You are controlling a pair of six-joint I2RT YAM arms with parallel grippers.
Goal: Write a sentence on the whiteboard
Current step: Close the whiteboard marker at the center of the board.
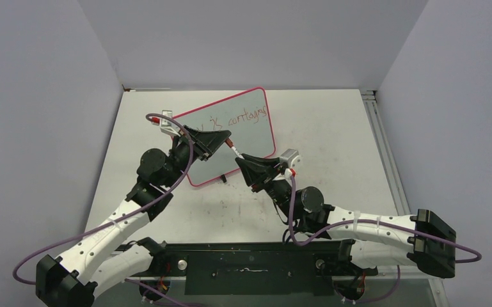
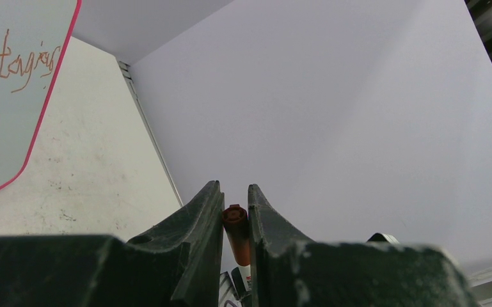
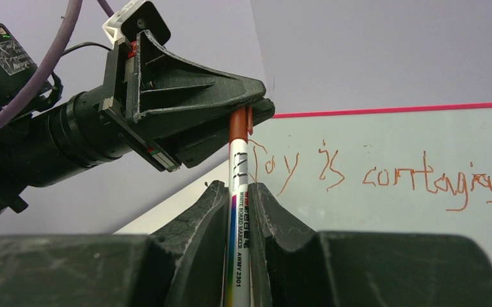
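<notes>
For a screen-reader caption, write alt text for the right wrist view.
The jaws of the right gripper clamp a white marker, its red-brown cap pinched in the jaws of the left gripper. Behind is the pink-framed whiteboard with the handwritten sentence "Joy is contagious".

Left pincer point(image 1: 226, 137) hides sentence point(image 1: 240, 118) start; marker point(image 3: 238, 192) tip unseen.

Whiteboard point(image 1: 249, 137): pale grey-white face, thin pink-red frame. Sentence point(image 3: 330, 171): reddish-brown strokes. Marker point(image 3: 238, 217): white barrel with black print, a rainbow stripe along its length and a reddish-brown end. Desk point(image 1: 339, 141): white, scuffed with grey marks. Arms point(image 1: 371, 230): white shells, black joints. Cables point(image 3: 70, 19): purple.
</notes>
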